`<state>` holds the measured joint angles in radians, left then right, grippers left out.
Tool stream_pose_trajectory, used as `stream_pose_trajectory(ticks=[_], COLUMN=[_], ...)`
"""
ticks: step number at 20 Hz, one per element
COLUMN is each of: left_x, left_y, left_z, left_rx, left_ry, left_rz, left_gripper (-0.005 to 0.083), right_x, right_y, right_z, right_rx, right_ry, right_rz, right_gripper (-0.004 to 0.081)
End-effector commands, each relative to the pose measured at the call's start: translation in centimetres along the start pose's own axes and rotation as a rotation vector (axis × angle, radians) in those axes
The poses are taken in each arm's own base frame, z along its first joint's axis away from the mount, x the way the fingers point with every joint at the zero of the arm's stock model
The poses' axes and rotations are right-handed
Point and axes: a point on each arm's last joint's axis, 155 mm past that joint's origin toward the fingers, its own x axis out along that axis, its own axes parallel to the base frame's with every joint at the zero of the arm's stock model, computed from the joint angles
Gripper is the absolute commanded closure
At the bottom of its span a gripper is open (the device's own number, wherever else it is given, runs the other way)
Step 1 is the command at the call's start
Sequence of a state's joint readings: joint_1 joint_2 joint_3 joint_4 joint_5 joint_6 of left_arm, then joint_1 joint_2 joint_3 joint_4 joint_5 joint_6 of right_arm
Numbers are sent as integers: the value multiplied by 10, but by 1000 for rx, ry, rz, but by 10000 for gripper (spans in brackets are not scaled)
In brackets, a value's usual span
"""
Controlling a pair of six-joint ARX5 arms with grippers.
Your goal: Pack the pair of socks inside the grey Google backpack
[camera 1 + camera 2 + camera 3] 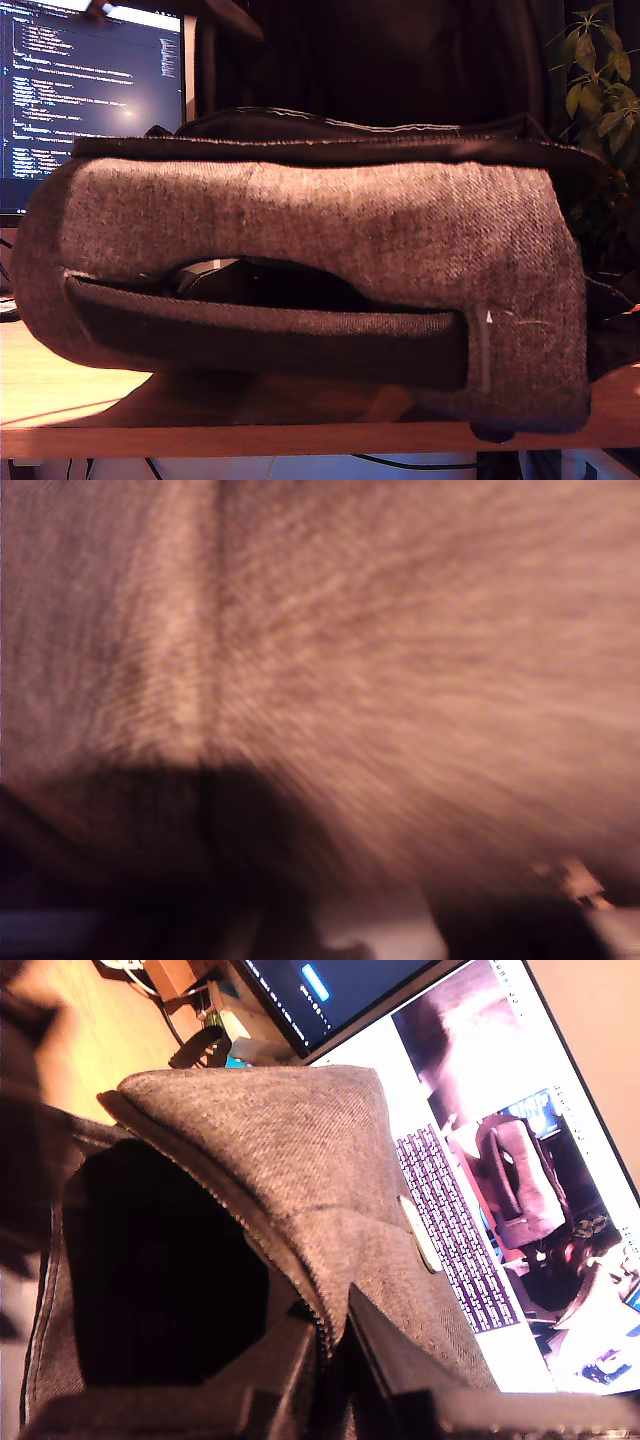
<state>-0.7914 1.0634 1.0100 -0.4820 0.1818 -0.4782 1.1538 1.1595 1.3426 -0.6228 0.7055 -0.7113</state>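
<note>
The grey Google backpack (330,240) fills most of my exterior view, lying on its side on the pale wooden counter (60,385). Its shell is a coarse grey-brown tweed weave, rounded at the corners, with a dark smooth band running along its upper edge. A flat fabric handle (270,335) of the same weave bows away from the body, leaving a dark crescent gap behind it. A monitor (90,75) with lines of code glows behind, at the exterior view's left, and a leafy plant (598,70) stands at the exterior view's right.

My first wrist view is blurred woven cloth pressed close to the lens; I cannot tell how my first tool stands.

My second wrist view looks into the backpack's open mouth: dark lining, a dark zipper (300,1300) edge, and a small white rounded patch (416,1232) on the tweed. My second tool (335,1360) has its dark jaws pinched together on that zippered rim.

I cannot see the socks anywhere.
</note>
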Motion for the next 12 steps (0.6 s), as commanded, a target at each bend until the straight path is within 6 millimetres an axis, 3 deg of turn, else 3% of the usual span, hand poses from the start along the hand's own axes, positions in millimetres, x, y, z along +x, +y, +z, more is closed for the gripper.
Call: stream_pose_trajectory(ticks=[1, 4, 12], left_x=[-9, -29, -83], left_y=[3, 7, 32], left_z=[-13, -21, 26], left_rx=[40, 122, 246], left_ry=[41, 49, -209], left_rz=[10, 34, 222], left_gripper=[793, 793, 793], right_x=[-13, -13, -2], right_y=[-16, -7, 66], right_z=[7, 3, -30], right_rx=[44, 37, 80], right_ry=[-45, -31, 84], right_rz=[-27, 10, 337], right_gripper=[782, 782, 782])
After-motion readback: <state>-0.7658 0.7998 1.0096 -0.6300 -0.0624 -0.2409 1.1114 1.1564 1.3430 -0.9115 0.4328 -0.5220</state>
